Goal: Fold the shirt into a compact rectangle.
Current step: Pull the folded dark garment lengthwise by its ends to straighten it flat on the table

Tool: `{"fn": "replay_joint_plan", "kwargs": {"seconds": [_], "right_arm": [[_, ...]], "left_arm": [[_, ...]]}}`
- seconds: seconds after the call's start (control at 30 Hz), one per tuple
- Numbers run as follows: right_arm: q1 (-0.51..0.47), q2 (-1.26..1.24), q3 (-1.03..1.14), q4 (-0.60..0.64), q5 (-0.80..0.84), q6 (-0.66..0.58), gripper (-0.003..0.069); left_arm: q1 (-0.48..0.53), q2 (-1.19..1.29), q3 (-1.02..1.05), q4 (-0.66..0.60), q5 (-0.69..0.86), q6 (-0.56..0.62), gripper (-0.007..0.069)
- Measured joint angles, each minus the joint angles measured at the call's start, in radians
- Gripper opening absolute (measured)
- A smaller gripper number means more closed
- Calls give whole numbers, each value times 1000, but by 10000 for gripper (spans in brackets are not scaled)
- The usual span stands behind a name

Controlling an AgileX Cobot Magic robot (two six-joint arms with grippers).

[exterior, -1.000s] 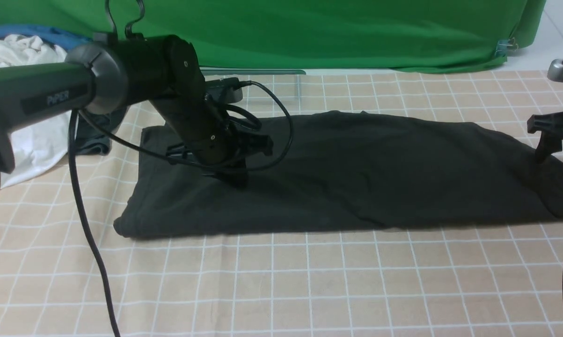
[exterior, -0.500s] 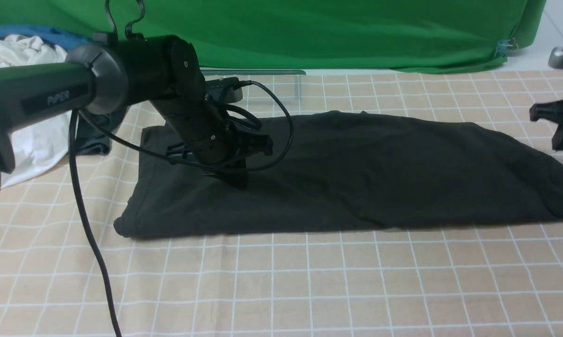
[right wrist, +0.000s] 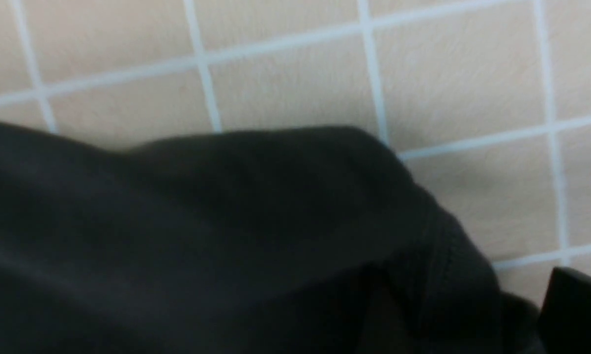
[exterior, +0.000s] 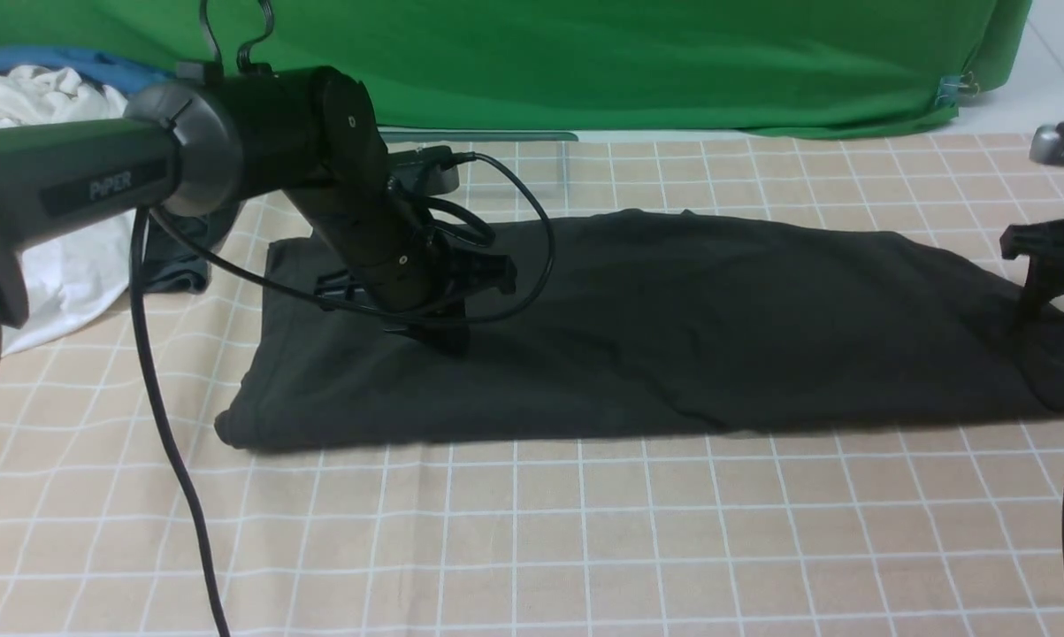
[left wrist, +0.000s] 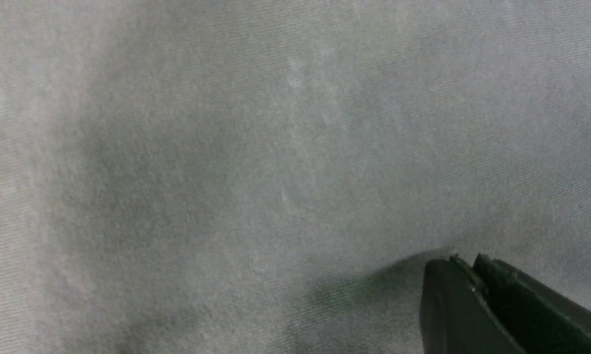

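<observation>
The black shirt lies as a long folded band across the checked cloth, and neither print nor label shows. My left gripper is shut and presses down on the shirt's left part. In the left wrist view its fingertips sit together on the fabric. My right gripper is open at the shirt's right end, its fingers down on either side of the cloth edge. The right wrist view shows the hemmed corner and one finger beside it.
A white garment, a smaller dark grey garment and blue cloth lie at the far left. A green backdrop hangs behind. The left arm's cable hangs down to the checked tablecloth.
My right gripper lifted up and to the right, then came back down onto the shirt's right end. The left arm and the shirt have stayed still.
</observation>
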Motion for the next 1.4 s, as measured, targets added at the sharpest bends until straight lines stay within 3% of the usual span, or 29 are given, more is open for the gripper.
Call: {"fn": "replay_joint_plan", "kwargs": {"seconds": [0.03,0.13,0.2,0.67,0.8,0.87,0.9,0.93,1.0,1.07,1.17,1.4], "right_arm": [[0,4,0,2,0,-3,391],[0,10,-2,11,-1,-31,156],[0,10,-2,12,-3,-43,92],[-39,-28,-20,-24,8,-51,97],[-42,-28,-20,-31,8,-46,184],[-45,-28,-26,-44,25,-22,287],[-45,-28,-29,-47,33,-22,298],[-46,-28,-41,-57,66,6,400],[-46,-28,-61,-64,120,33,533],[-46,-28,-67,-65,152,37,631],[-46,-23,-69,-64,196,38,678],[-46,45,-69,-48,226,39,690]], "left_arm": [[0,0,0,-1,0,0,52],[0,0,0,-2,-1,0,52],[0,0,0,-2,-2,0,52],[0,0,0,0,-2,-1,52],[0,0,0,6,-2,-1,52],[0,0,0,17,-2,-1,52],[0,0,0,19,-2,-1,52],[0,0,0,29,-1,-2,52],[0,-5,0,50,-1,-19,52],[-1,-18,0,66,0,-35,52],[-1,-55,0,74,0,-50,52],[-2,-171,8,78,41,-74,52]]}}
